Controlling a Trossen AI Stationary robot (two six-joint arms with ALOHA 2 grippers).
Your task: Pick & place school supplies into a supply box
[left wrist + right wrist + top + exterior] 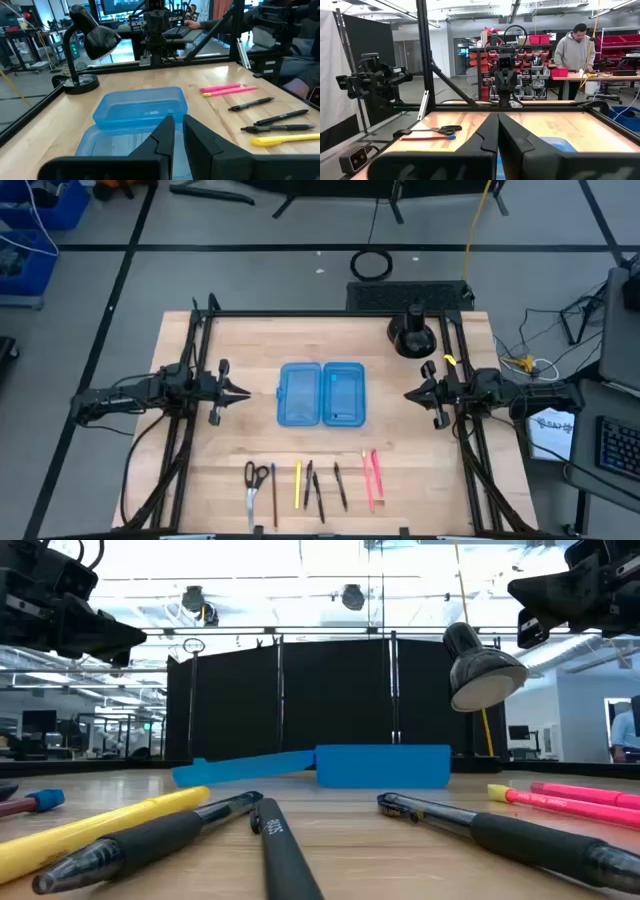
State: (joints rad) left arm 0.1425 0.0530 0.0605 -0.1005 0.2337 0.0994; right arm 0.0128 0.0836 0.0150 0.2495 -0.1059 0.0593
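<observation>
Black desk lamp [414, 332] sits at the table's far right corner, clear of the open translucent blue pencil case [321, 393] mid-table. Pens, pencil and scissors [256, 478] line the near edge. Left gripper [244, 392] nearly closed, empty; right gripper [408, 394] closed, empty.

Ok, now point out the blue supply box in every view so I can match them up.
High view: supply box open at table centre, between both arms.
Low view: supply box at mid-picture, beyond the pens.
Left wrist view: supply box just past the left claw.
Right wrist view: only a blue corner shows, next to the right claw.
Shared landmark: the black desk lamp beside the box, seen in the high, low and left wrist views.
</observation>
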